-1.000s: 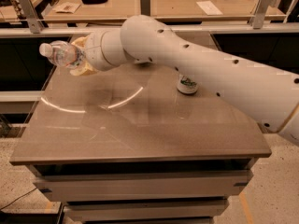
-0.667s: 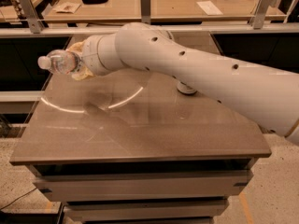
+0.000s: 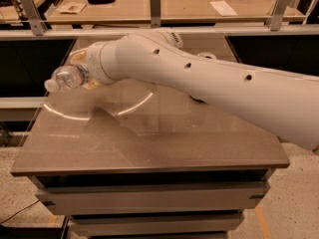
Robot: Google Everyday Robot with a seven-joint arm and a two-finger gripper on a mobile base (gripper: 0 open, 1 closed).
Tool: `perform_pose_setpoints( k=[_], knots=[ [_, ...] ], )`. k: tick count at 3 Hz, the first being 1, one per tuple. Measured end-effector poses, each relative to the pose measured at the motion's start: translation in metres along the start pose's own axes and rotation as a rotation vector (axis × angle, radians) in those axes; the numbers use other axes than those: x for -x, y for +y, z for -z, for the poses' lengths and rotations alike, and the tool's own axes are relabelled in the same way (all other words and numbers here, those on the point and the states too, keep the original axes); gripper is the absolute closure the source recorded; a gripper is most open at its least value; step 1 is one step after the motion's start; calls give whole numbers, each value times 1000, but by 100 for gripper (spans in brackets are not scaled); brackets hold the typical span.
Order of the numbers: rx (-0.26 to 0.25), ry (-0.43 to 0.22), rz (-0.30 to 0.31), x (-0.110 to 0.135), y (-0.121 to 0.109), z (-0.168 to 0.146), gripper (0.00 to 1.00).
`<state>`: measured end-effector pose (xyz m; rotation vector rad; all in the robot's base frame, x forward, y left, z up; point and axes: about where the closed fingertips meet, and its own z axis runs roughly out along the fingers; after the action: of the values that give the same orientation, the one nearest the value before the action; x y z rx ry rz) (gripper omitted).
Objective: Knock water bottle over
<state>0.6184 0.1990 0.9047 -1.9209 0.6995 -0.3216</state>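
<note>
My gripper (image 3: 85, 76) is at the left, above the far left part of the brown table (image 3: 149, 143). It is shut on the water bottle (image 3: 66, 77), a clear plastic bottle that it holds in the air, lying almost level. The bottle's white cap (image 3: 50, 86) points left and slightly down, just past the table's left edge. My thick white arm crosses the view from the right and hides most of the gripper and the rear part of the bottle.
A can (image 3: 207, 56) shows only its top behind my arm at the back of the table. A rail with metal posts (image 3: 155, 6) and a desk with papers (image 3: 223, 7) stand behind. Floor lies to the left and right of the table.
My gripper has carried the bottle downward and a little nearer the camera. The arm has swung lower across the table.
</note>
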Motion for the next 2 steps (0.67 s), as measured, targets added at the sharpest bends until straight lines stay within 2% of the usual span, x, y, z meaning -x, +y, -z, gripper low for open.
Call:
perform_pose_setpoints(
  k=[1, 2],
  knots=[
    [40, -9, 89, 3, 13, 0, 100],
    [96, -26, 142, 8, 33, -1, 100]
  ],
)
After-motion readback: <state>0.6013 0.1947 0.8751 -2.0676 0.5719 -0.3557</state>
